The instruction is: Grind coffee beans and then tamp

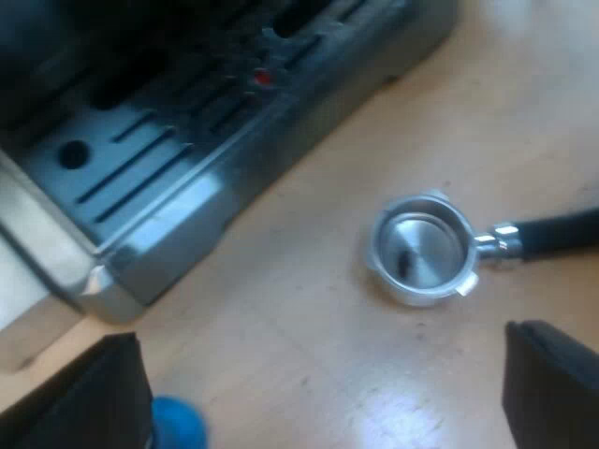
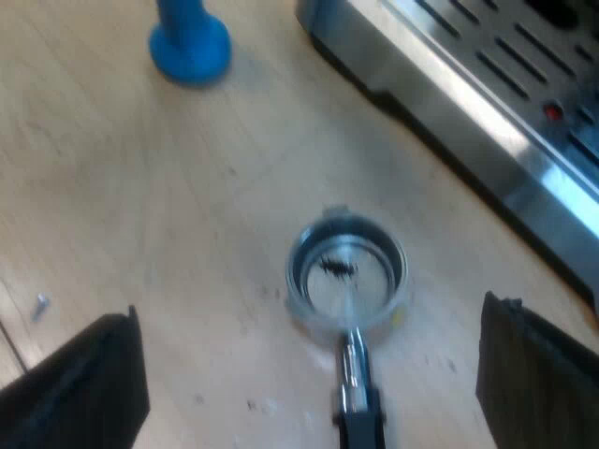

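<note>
The metal holder (image 1: 419, 249) lies loose on the wooden table near the espresso machine's drip tray (image 1: 140, 178), its dark handle (image 1: 562, 232) pointing away from the machine. Its basket (image 2: 346, 273) looks empty apart from a few dark specks. My left gripper (image 1: 323, 398) hovers open above the table beside the holder, fingers wide apart and holding nothing. My right gripper (image 2: 309, 374) hangs open over the holder's handle (image 2: 357, 412), with the basket just beyond its fingers. A blue tamper (image 2: 190, 39) stands on the table a little away from the holder, and its base (image 1: 178, 426) sits close to one left finger.
The espresso machine's slotted drip tray (image 2: 505, 84) with a small red mark (image 1: 263, 77) borders the working area. A small screw (image 2: 39, 304) lies on the wood near one right finger. Bare wooden table surrounds the holder.
</note>
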`<action>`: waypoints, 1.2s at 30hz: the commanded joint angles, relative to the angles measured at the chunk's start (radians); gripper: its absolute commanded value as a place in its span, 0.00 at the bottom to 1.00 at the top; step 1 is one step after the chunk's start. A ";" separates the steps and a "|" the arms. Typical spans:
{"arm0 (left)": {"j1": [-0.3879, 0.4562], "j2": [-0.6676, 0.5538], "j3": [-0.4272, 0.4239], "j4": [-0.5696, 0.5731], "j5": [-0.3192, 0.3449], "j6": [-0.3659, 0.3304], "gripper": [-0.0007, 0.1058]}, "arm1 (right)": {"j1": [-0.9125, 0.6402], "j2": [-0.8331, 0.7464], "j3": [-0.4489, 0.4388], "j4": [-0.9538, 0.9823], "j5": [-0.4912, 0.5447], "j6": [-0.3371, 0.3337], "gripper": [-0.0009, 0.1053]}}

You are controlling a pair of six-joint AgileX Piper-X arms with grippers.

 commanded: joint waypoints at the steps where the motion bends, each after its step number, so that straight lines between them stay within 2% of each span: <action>1: 0.019 0.015 -0.024 0.034 -0.028 -0.028 0.74 | -0.004 -0.002 0.021 -0.119 -0.041 -0.079 0.71; 3: 0.069 0.031 -0.029 0.047 -0.029 -0.042 0.74 | -0.004 -0.002 0.055 -0.227 -0.084 -0.110 0.71; 6: 0.145 0.048 -0.028 0.051 -0.027 -0.033 0.74 | -0.004 -0.002 0.098 -0.340 -0.088 -0.111 0.71; 10: 0.264 0.083 -0.028 0.061 0.012 0.030 0.74 | -0.004 -0.002 0.139 -0.432 -0.102 -0.111 0.71; 17: 0.278 0.103 -0.028 0.062 0.009 0.033 0.74 | -0.004 0.029 0.207 -0.576 -0.129 -0.111 0.71; 18: 0.278 0.125 -0.028 0.062 0.009 0.032 0.74 | -0.004 0.050 0.216 -0.598 -0.129 -0.111 0.71; 19: 0.279 0.252 -0.028 0.079 -0.014 0.032 0.74 | -0.004 0.096 0.219 -0.626 -0.129 -0.109 0.71; 25: 0.279 0.407 -0.028 0.085 -0.014 0.032 0.74 | -0.004 0.110 0.219 -0.625 -0.129 -0.054 0.71; 28: 0.279 0.470 -0.028 0.085 -0.022 0.032 0.74 | -0.004 0.110 0.219 -0.625 -0.129 -0.054 0.71; 32: 0.279 0.532 -0.028 0.075 -0.092 0.037 0.74 | -0.004 0.110 0.219 -0.625 -0.129 -0.054 0.71; 36: 0.279 0.585 -0.028 0.064 -0.092 0.048 0.74 | -0.004 0.110 0.219 -0.625 -0.129 -0.054 0.71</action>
